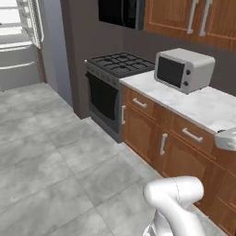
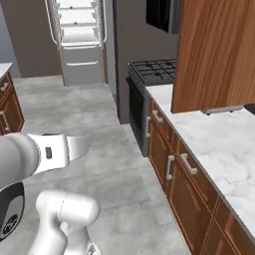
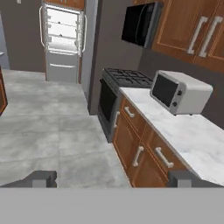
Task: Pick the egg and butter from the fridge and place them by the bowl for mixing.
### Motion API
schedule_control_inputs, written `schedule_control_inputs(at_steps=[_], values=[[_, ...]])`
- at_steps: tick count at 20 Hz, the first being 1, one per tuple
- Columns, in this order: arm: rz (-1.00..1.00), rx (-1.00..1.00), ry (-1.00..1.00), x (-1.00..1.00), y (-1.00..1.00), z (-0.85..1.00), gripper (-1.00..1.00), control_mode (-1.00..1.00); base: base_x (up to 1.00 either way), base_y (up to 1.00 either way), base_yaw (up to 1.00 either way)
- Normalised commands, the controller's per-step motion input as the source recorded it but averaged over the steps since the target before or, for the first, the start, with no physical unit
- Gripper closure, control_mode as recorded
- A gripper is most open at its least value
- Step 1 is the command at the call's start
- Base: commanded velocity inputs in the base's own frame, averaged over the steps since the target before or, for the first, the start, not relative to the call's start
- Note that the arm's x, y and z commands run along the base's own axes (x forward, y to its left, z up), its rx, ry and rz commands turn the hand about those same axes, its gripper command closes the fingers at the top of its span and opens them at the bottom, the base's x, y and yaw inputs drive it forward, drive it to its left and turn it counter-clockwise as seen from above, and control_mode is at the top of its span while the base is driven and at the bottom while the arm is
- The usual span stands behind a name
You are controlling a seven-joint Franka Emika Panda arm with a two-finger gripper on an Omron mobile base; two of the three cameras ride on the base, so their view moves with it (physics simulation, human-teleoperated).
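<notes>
The fridge (image 3: 62, 43) was seen far across the grey tiled floor (image 3: 48, 131), its doors swung open and white shelves exposed; what lay on those shelves could not be made out. It also showed at the far end of the room in the right base view (image 2: 77, 37). The claw (image 3: 113, 179) was held wide apart, nothing between its fingertips (image 3: 41, 178), well away from the fridge. A marble countertop (image 3: 183, 135) ran along the wooden cabinets (image 3: 135, 148), with a toaster oven (image 3: 179, 92) set toward its back edge, near the stove (image 3: 124, 78). A black microwave (image 3: 140, 24) was mounted above the stove.
</notes>
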Motion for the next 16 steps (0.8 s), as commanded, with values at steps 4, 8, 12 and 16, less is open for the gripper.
schedule_control_inputs(at_steps=[4,8,12,16], values=[[0.00,0.00,0.00,0.00,0.00,0.00,-1.00,1.00,1.00,0.48,0.00],[0.00,0.00,0.00,0.00,0.00,0.00,-1.00,1.00,1.00,0.69,0.00],[0.00,0.00,0.00,0.00,0.00,0.00,-1.00,1.00,1.00,0.81,0.03],[0.00,0.00,0.00,0.00,0.00,0.00,-1.00,1.00,1.00,0.66,0.13]])
